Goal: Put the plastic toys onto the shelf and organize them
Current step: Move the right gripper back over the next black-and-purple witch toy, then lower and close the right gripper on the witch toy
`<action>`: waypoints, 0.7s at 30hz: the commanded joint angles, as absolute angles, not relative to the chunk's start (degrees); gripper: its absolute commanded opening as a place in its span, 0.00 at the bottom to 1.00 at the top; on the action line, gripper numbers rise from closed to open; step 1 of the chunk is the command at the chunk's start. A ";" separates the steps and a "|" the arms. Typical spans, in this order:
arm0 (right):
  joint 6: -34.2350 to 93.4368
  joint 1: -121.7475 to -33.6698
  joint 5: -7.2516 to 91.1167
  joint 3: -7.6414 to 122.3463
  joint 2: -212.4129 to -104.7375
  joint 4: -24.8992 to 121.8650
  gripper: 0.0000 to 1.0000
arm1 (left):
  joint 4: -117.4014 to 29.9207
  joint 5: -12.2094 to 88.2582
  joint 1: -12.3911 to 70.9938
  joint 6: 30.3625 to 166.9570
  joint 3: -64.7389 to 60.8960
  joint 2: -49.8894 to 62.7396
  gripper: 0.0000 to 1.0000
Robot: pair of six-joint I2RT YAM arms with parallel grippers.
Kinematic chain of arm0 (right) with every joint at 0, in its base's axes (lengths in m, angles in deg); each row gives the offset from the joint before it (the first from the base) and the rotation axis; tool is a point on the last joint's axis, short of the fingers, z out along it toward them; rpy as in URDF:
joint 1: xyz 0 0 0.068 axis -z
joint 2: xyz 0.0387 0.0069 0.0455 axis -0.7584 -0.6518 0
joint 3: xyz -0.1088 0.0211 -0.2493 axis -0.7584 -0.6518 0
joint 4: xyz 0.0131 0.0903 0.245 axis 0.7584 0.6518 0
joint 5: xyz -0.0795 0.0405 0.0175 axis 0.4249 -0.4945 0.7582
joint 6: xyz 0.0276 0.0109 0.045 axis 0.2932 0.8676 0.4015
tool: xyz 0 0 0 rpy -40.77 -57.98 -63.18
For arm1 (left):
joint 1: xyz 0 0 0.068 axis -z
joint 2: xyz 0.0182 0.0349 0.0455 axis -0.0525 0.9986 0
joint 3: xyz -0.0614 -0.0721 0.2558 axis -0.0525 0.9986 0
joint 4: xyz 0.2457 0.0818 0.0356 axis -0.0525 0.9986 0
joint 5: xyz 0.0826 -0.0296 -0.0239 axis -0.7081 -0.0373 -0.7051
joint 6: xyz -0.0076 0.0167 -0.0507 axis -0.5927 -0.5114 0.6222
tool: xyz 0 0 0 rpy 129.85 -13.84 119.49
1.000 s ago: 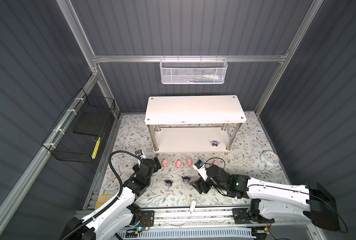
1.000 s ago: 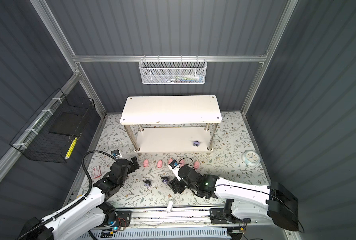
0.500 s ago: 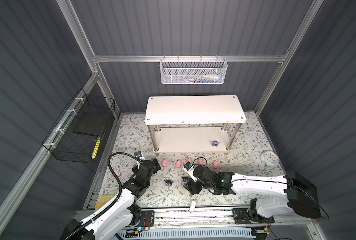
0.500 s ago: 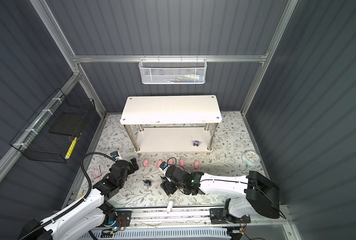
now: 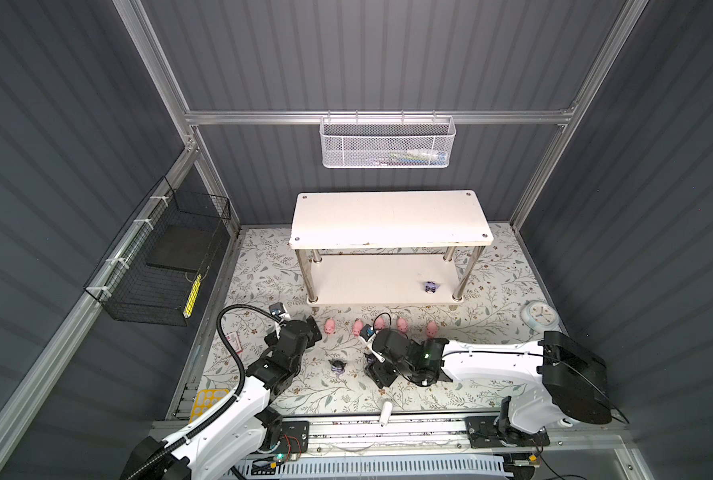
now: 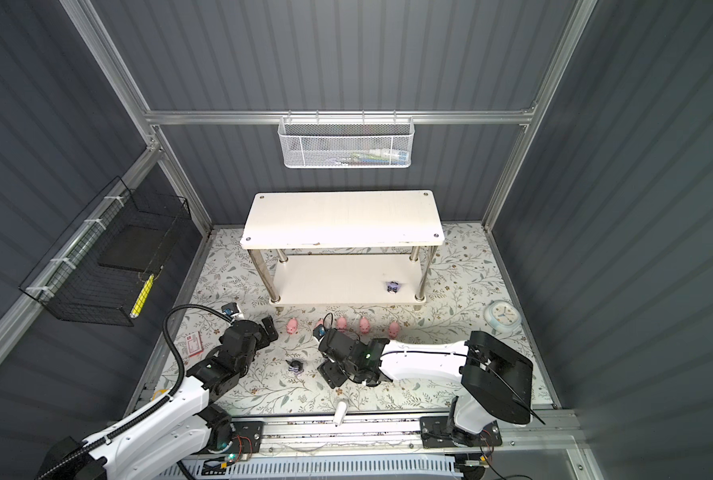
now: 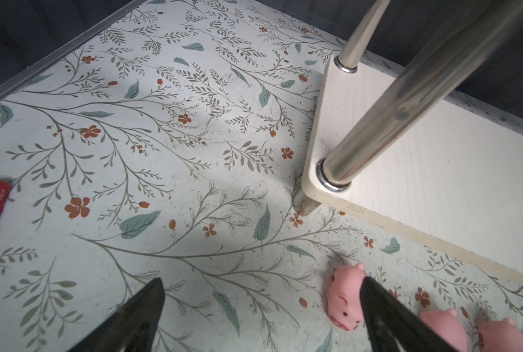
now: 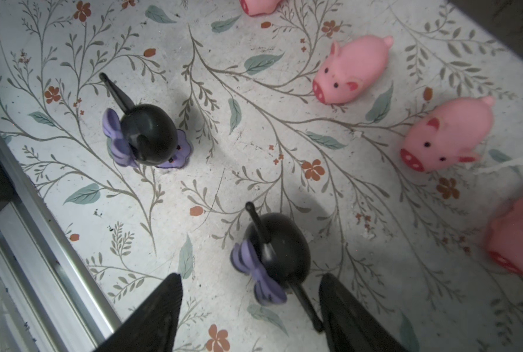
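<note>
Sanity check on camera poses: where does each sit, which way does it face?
Top views: high at the front, facing down and back over the mat to the shelf; left arm and right arm show.
Left wrist: on the left arm, facing down at the mat, the shelf's corner and a pig; open left gripper shows.
Right wrist: facing down at a black-eared toy flanked by the open right gripper.
Shared: every view catches the pig row.

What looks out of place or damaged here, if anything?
Two things. A small white cylinder lies at the front edge of the mat, its end over the aluminium rail. The shelf looks slightly chipped on the front edge of its top board.
</note>
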State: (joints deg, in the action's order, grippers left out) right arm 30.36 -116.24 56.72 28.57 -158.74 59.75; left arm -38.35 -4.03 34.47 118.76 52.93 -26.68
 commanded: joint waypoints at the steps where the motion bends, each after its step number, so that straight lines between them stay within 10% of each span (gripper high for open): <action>1: 30.27 -116.32 57.56 30.36 -160.04 61.07 0.71 | -39.08 -4.94 34.65 119.26 52.85 -25.91 1.00; 21: 29.14 -114.47 56.24 33.08 -164.32 61.20 0.63 | -39.93 -5.32 34.65 118.89 52.91 -24.61 1.00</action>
State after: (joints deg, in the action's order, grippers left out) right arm 29.66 -114.93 56.50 31.58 -163.00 60.29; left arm -39.44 -4.03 34.47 118.76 52.93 -24.43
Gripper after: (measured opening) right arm 0.629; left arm 0.997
